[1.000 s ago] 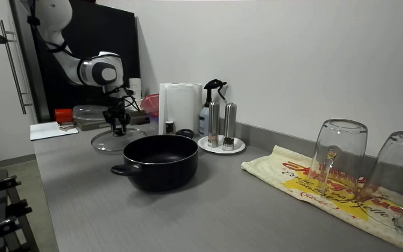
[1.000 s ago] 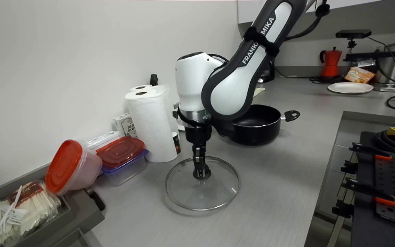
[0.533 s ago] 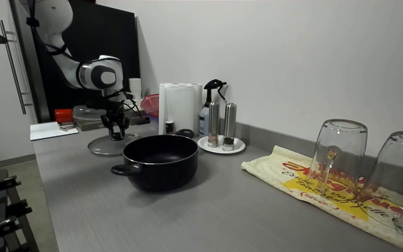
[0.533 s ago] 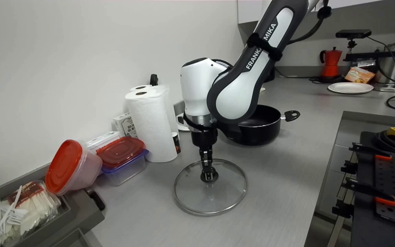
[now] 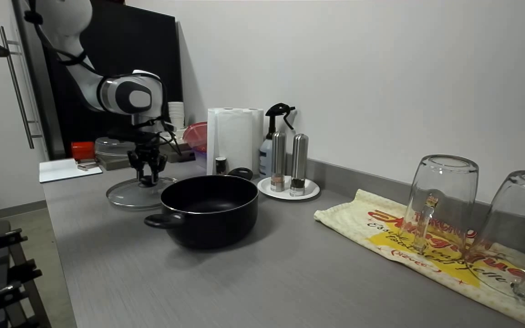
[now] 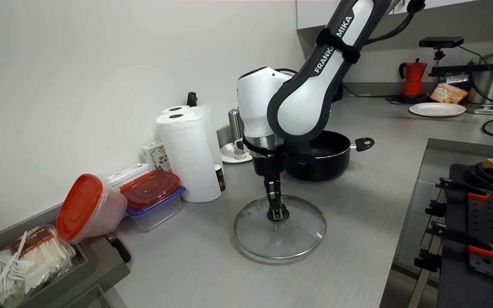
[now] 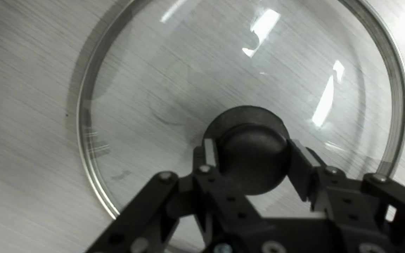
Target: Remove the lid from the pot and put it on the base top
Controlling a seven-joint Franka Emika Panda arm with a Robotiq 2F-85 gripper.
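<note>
The glass lid (image 5: pixel 128 197) is off the pot and level, at or just above the grey base top (image 5: pixel 253 282). It also shows in an exterior view (image 6: pixel 268 244) and in the wrist view (image 7: pixel 174 84). My gripper (image 5: pixel 147 179) points down with its fingers closed on both sides of the lid's black knob (image 7: pixel 253 161). The same grip shows in an exterior view (image 6: pixel 277 214). A thin shadow lies beside the rim; I cannot tell how large the gap is. The open black pot (image 5: pixel 217 225) stands close by the lid; the arm partly hides it in an exterior view (image 6: pixel 325 167).
Paper towel rolls (image 6: pixel 188 158), a small dark jar (image 6: pixel 219 177) and plastic containers (image 6: pixel 154 214) stand along the wall. A white plate (image 5: pixel 267 189) holds two mills. A cloth (image 5: pixel 362 218) bears glass mugs (image 5: pixel 445 200). The counter's edge (image 6: pixel 394 261) is near the lid.
The gripper and lid have moved together, leftward and nearer in one exterior view, rightward in the other. They dipped slightly, then rose slightly. The pot has not moved.
</note>
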